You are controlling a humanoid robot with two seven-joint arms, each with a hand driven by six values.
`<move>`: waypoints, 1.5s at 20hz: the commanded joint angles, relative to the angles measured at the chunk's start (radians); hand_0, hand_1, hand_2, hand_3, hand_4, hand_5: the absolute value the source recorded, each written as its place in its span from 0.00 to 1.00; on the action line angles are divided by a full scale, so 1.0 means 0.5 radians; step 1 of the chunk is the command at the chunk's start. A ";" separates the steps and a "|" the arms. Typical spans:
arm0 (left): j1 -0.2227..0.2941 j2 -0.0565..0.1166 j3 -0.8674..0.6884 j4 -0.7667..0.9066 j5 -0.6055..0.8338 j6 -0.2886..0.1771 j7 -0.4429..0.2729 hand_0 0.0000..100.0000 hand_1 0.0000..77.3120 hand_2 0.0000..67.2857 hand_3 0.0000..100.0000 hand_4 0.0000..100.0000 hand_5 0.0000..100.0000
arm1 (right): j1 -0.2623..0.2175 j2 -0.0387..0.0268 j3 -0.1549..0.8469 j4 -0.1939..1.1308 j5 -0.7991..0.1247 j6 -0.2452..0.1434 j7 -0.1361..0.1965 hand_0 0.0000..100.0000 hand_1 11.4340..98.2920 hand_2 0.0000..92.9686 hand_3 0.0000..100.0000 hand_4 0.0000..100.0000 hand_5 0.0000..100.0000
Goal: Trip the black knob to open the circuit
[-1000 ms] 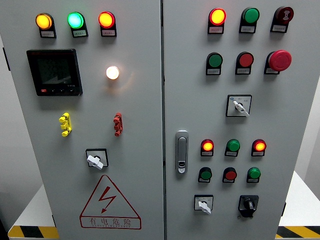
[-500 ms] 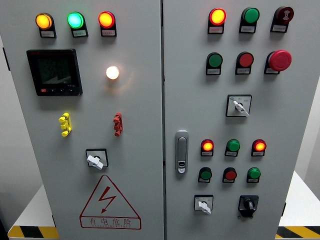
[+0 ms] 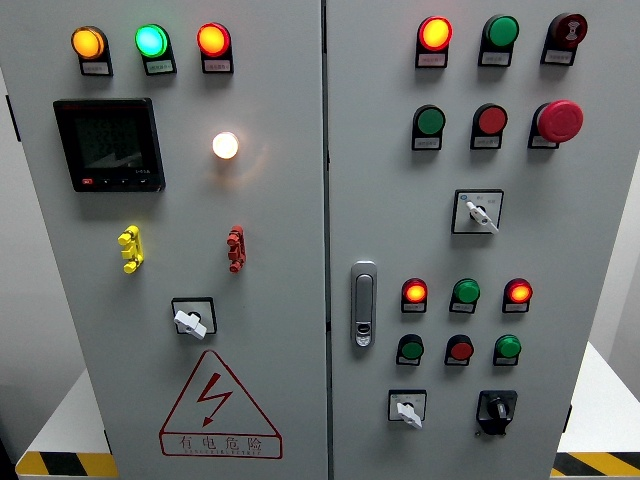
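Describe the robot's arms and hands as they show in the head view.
Neither arm nor hand is in view, so their colour, shape, cables and markings cannot be told. The picture shows only the grey cabinet with its lamps, buttons and switches. The black knob sits at the lower right of the right door, with nothing near it.

The cabinet has two doors [image 3: 270,220]. Seven round lamps are lit: three along the left door's top edge [image 3: 150,40], one white one below them [image 3: 225,145], and others on the right door. One black knob [image 3: 496,408] sits near the right door's bottom edge. Three white-handled switches [image 3: 190,320] show, plus one red mushroom button [image 3: 558,120], one dark display [image 3: 108,143], one door handle [image 3: 363,303] and one warning triangle [image 3: 218,405].
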 commanded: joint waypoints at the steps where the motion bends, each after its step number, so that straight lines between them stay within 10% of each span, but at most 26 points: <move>1: 0.001 0.001 0.000 0.000 0.000 0.000 0.000 0.00 0.00 0.29 0.26 0.10 0.09 | 0.006 -0.004 0.131 -0.006 -0.153 0.033 -0.008 0.91 0.28 0.03 0.10 0.02 0.10; 6: 0.001 0.001 0.000 0.000 0.000 0.000 0.000 0.00 0.00 0.29 0.26 0.10 0.09 | 0.031 -0.001 0.357 0.043 -0.181 0.048 -0.005 0.91 0.28 0.02 0.10 0.02 0.10; 11: 0.001 0.001 0.000 0.000 0.000 0.000 0.000 0.00 0.00 0.29 0.26 0.10 0.09 | 0.024 -0.001 0.820 0.358 -0.747 0.045 0.001 0.91 0.28 0.02 0.11 0.02 0.10; 20: 0.001 0.001 0.000 0.000 0.000 0.000 0.000 0.00 0.00 0.29 0.26 0.10 0.09 | -0.080 -0.001 1.201 1.223 -1.220 0.033 0.022 0.91 0.29 0.02 0.14 0.04 0.12; 30: 0.001 -0.002 0.000 0.000 0.000 0.000 0.000 0.00 0.00 0.29 0.26 0.10 0.09 | -0.325 -0.007 1.220 2.275 -1.206 0.027 0.203 0.89 0.34 0.00 0.27 0.14 0.23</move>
